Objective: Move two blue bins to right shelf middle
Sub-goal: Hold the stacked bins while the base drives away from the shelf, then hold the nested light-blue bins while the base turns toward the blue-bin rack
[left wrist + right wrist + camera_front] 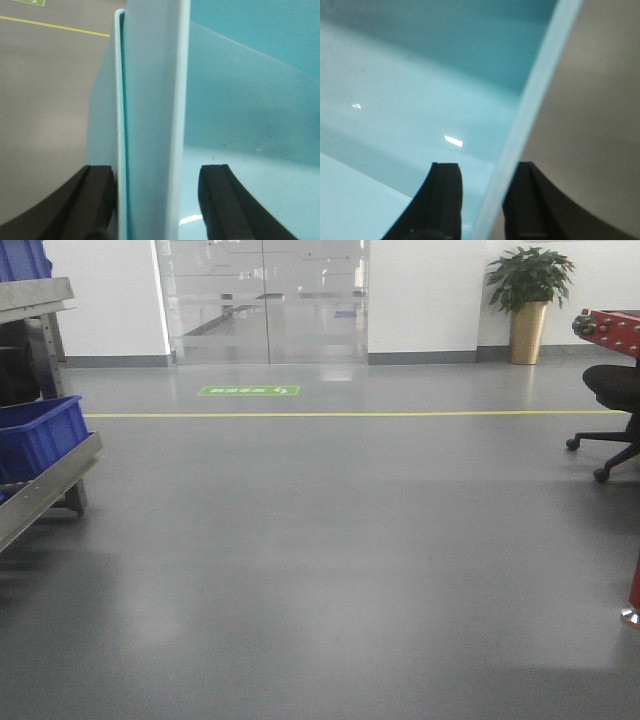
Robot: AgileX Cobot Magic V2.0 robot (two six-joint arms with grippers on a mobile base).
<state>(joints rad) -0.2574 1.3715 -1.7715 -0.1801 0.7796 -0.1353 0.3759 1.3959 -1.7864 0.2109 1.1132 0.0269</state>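
Observation:
In the left wrist view, a pale blue bin [240, 100] fills the frame. Its upright side wall [150, 75] stands between my left gripper's [157, 200] black fingers [97, 200], which are shut on it. In the right wrist view, the same kind of pale blue bin [420, 90] shows from inside, and its opposite rim [540, 90] runs between my right gripper's [482, 200] fingers [445, 200], shut on it. Grey floor shows beyond both walls. The held bin and both grippers are out of the front view. The right shelf is out of view.
A steel rack [45, 490] at the front view's left edge holds dark blue bins [40, 435]. Ahead are open grey floor, a yellow line [350, 414] and glass doors [265, 300]. A potted plant [528, 300], a black chair [615, 400] and red equipment [612, 330] stand at the right.

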